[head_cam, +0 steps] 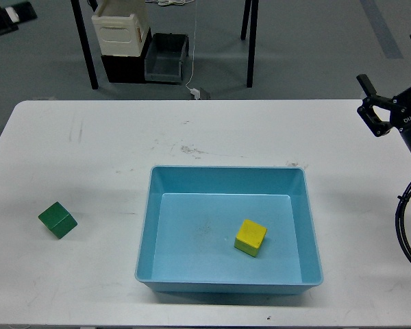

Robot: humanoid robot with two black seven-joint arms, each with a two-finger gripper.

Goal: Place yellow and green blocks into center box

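A yellow block lies inside the light blue box at the table's center, right of the box's middle. A green block sits on the white table, left of the box and apart from it. My right gripper is at the right edge, raised over the table's far right side, with its fingers spread and nothing between them. A dark part with a white patch shows in the top left corner. It looks like the end of my left arm, and its fingers cannot be told apart.
The white table spans the view. Beyond its far edge, on the floor, stand a cream crate, a grey bin and black table legs. A black cable loop hangs at the right edge.
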